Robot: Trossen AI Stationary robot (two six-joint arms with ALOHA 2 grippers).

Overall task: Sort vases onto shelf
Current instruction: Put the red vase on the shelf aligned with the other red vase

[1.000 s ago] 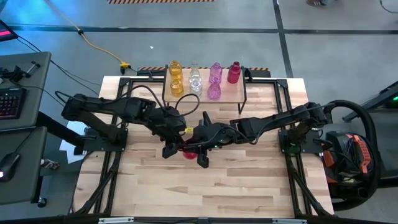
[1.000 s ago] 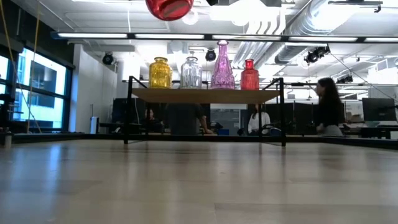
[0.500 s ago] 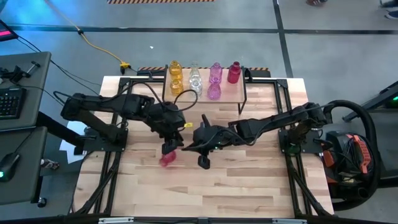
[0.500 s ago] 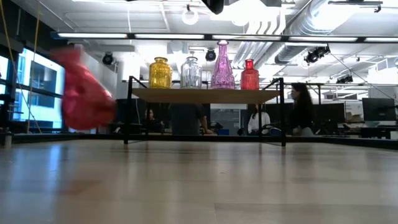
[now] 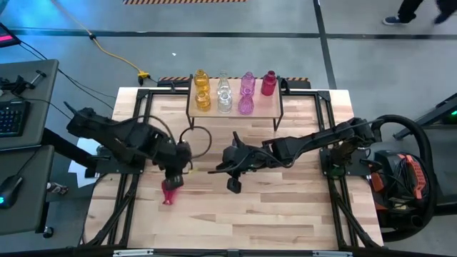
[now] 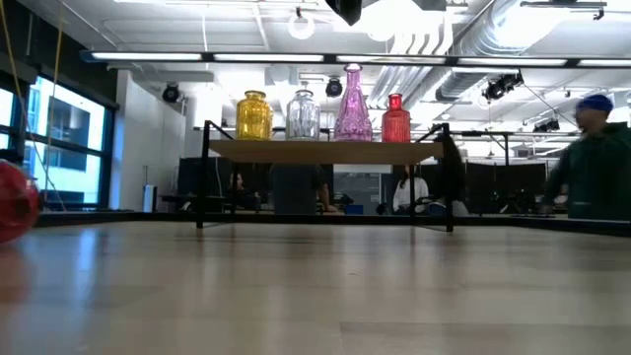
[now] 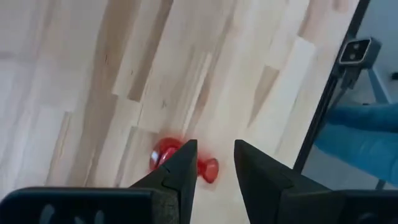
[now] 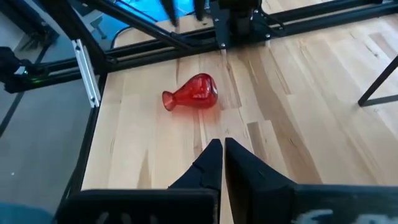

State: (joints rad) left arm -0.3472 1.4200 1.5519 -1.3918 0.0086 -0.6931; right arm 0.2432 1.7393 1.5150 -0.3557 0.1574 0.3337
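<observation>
- High view: small light-wood shelf [image 5: 234, 107] carries four glass vases; a red bulbous glass vase [image 5: 170, 193] lies well in front, under the left gripper [image 5: 173, 178].
- Left wrist view: fingers [image 7: 180, 171] narrowly parted, holding nothing.
- Right wrist view: right gripper [image 8: 218, 155] closed, empty.

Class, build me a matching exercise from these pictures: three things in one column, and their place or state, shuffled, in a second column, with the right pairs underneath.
Things:
1. red vase
2. right claw
3. yellow vase

Place or state:
A. standing upright on the shelf
B. lying on its side on the table
C. shut, holding nothing

Pairs: 1-B, 2-C, 3-A
</observation>
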